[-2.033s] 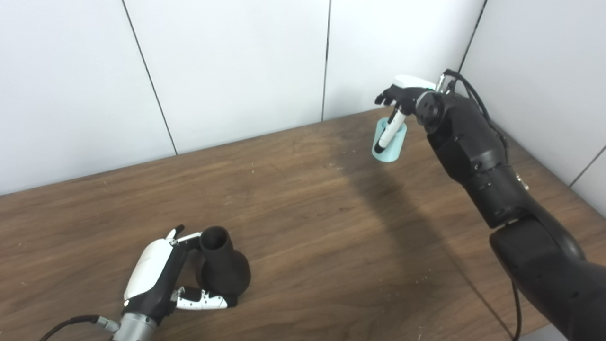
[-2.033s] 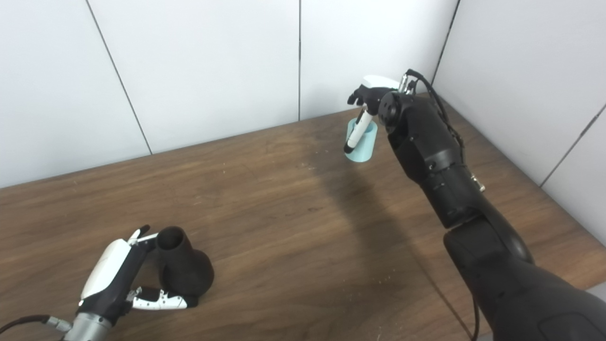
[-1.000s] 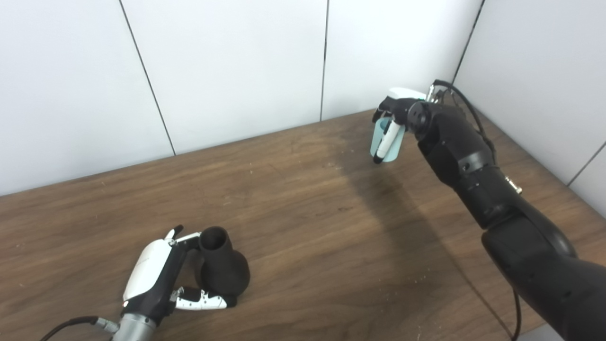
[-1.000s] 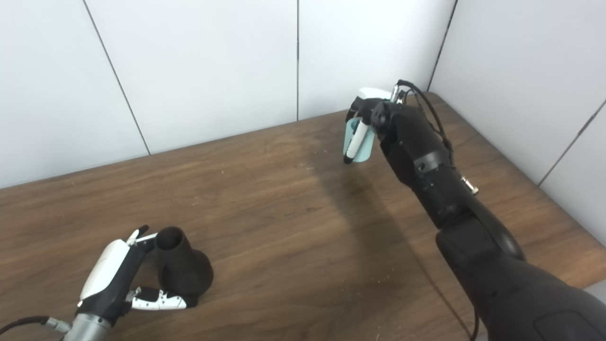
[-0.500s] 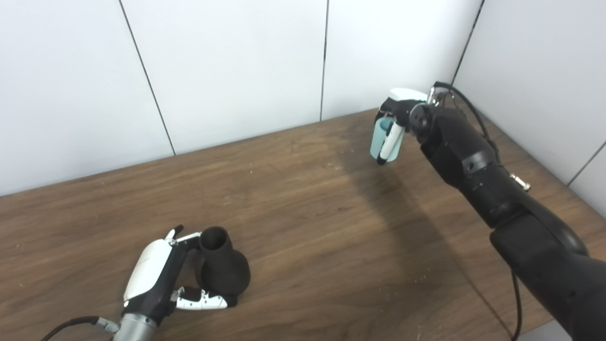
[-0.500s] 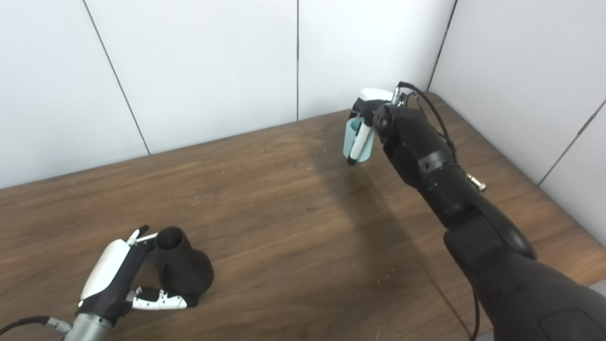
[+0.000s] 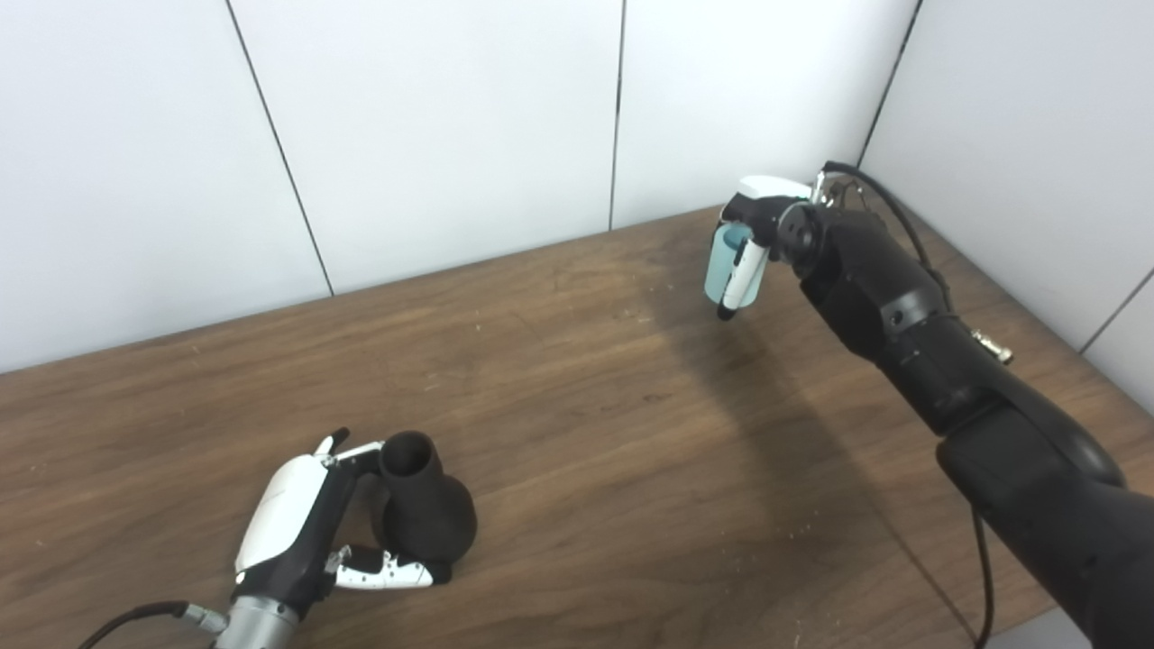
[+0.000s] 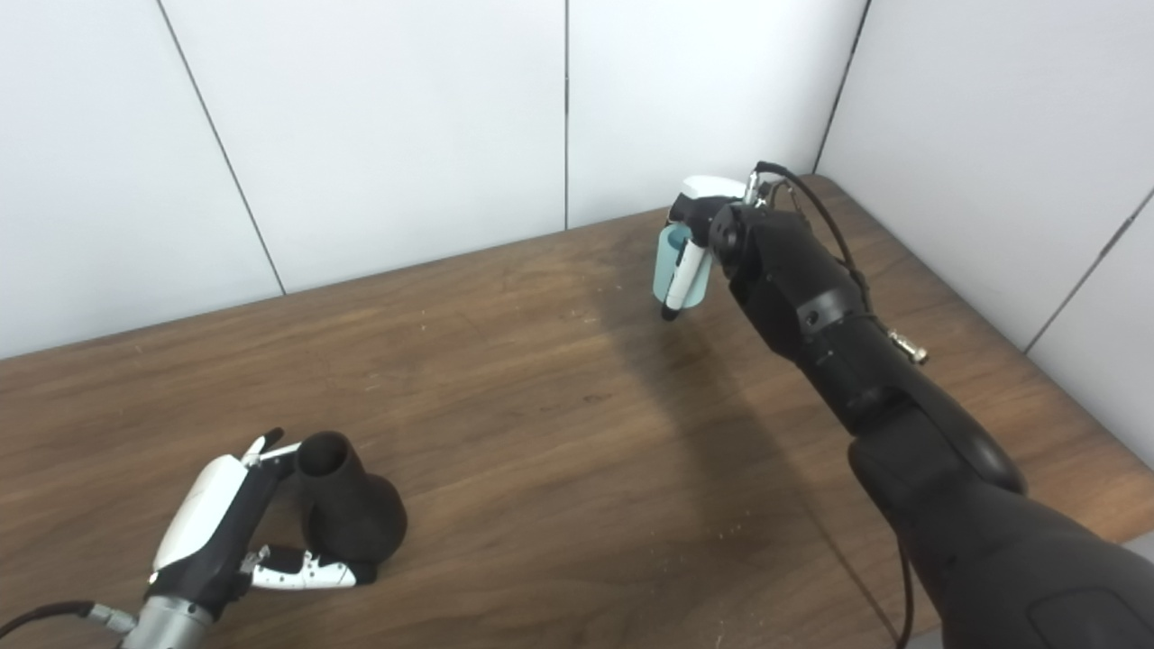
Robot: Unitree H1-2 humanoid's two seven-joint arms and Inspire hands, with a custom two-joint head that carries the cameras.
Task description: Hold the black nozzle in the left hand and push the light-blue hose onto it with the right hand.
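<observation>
The setting is a bare robot test cell or laboratory workstation rather than a home or shop. A dark wood-grain table (image 7: 577, 379) stands in a corner formed by plain white wall panels (image 7: 451, 126) with thin dark vertical seams, without furnishings, shelving or decoration. A black cable (image 7: 865, 180) runs exposed along the robot's right arm (image 7: 902, 306), consistent with an experimental rig.
</observation>
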